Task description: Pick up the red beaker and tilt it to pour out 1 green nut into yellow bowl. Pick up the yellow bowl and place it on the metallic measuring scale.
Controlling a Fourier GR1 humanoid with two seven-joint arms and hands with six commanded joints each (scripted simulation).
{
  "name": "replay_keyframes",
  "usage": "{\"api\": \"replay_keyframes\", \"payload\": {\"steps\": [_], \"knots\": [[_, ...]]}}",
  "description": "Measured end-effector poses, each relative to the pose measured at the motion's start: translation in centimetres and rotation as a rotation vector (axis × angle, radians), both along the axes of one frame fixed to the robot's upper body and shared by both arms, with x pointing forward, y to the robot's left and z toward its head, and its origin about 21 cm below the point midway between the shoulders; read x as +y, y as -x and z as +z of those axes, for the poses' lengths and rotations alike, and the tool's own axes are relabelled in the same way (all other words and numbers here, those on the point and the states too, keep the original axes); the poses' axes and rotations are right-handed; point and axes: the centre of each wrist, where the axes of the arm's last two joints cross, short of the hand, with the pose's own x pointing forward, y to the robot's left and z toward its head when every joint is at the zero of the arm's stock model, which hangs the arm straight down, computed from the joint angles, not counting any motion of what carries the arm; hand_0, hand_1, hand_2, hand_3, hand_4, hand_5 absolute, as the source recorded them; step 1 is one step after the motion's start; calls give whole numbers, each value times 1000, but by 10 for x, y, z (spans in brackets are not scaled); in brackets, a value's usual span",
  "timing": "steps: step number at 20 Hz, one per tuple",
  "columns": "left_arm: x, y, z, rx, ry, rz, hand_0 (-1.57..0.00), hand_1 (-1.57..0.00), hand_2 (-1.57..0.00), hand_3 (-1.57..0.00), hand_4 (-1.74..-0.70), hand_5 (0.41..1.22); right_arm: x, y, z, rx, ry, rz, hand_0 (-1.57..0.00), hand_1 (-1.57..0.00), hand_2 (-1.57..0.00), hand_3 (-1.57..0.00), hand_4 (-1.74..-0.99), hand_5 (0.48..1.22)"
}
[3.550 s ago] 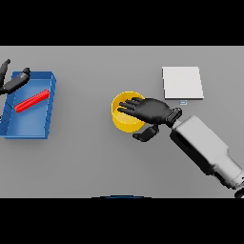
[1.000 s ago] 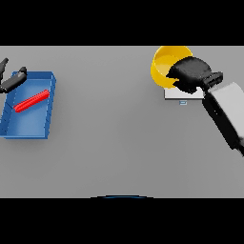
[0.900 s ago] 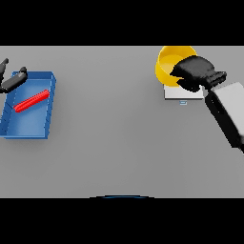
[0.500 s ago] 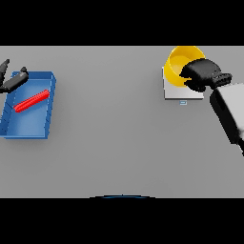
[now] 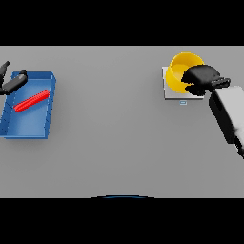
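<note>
The yellow bowl (image 5: 181,70) is upright over the metallic measuring scale (image 5: 170,91) at the far right, its opening facing up. My right hand (image 5: 202,78) is shut on the bowl's right rim, fingers curled round it. The red beaker (image 5: 32,101) lies on its side inside a blue tray (image 5: 28,125) at the far left. My left hand (image 5: 10,82) hovers at the tray's far left corner, fingers relaxed, holding nothing. No green nut shows in this view.
The blue tray's walls stand around the red beaker at the left edge of the table. The scale's small display tab (image 5: 182,102) juts toward me. My right forearm (image 5: 228,114) crosses the table's right side.
My right hand has carried the yellow bowl from the table's middle to the far right and over the scale, drifting slightly right and down in the last second. The left hand stayed put.
</note>
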Motion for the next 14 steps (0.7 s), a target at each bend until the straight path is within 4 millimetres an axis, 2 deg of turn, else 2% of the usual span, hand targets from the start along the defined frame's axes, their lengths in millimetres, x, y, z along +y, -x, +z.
{"api": "replay_keyframes", "payload": {"steps": [1,2,3,4,7,10,12,14], "knots": [[0,-1,4,-6,-6,5,1,1,1,1,-838,779,1,-2,3,-6,-7,-5,-1565,-1496,-1437,-1249,-1741,1221],[-3,-5,4,-5,-11,3,1,1,1,1,-836,775,2,-3,5,-8,-11,-12,-1558,-1428,-1343,-1110,-1682,1221],[-4,-6,5,-1,-8,-4,1,1,1,1,-837,773,1,-5,8,-4,-5,-19,-1471,-1285,-1178,-959,-1632,1145],[-4,-7,6,-1,-7,-2,1,1,1,1,-836,774,-1,-4,3,0,2,-28,-1335,-1125,-1007,-816,-1592,1074],[0,-3,3,7,-4,5,1,1,1,1,-839,764,-1,-4,4,35,-38,-62,-757,-673,-579,-476,-1513,923],[-2,-4,3,-13,11,-3,1,1,1,1,-831,754,1,-2,3,61,-63,-65,-387,-380,-300,-258,-1476,847],[-4,-4,2,-4,3,-5,1,1,1,1,-834,750,-5,-3,7,55,-47,-70,-247,-243,-192,-164,-1448,824],[-6,-5,4,-4,11,1,1,1,1,1,-836,753,0,-5,8,57,-26,-56,-158,-155,-122,-105,-1422,811]]}}
